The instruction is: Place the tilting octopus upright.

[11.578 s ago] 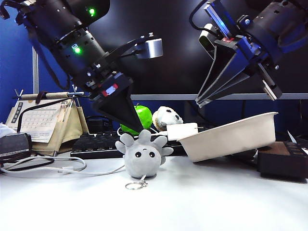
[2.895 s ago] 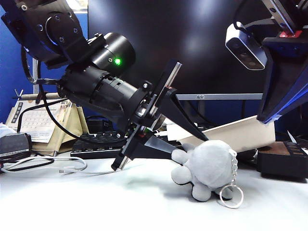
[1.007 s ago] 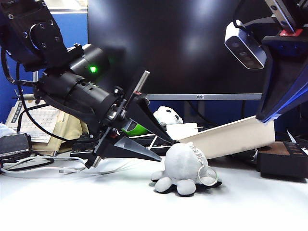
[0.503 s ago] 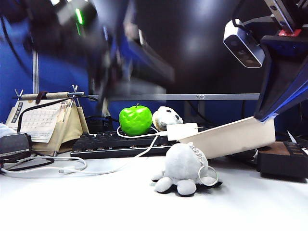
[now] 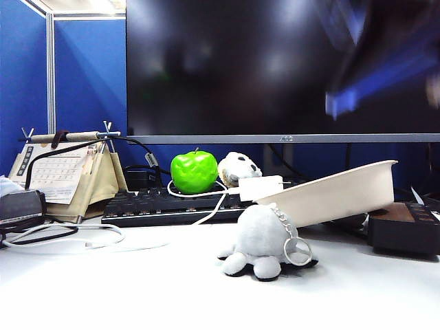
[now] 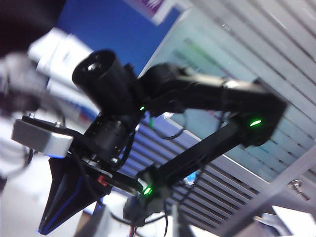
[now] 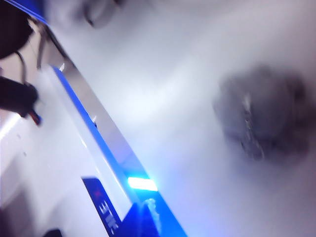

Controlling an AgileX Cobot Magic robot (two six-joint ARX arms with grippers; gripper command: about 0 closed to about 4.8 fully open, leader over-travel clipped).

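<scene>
Octopus (image 5: 263,239) upright on table (image 5: 137,289); right gripper (image 5: 375,75) raised (blurred, state unclear); left gripper unseen.

A: What lies behind the white table (image 5: 124,289)?

B: A large dark monitor (image 5: 247,69) fills the middle, its grey lower bezel running across. At nine o'clock of it stand blue partition panels (image 5: 82,75) with a pale metal post.

A: And the light?

B: Bright, washing out the tabletop toward six o'clock. The left wrist view, tilted upward, shows slatted blinds (image 6: 256,64) over a bright window.
</scene>
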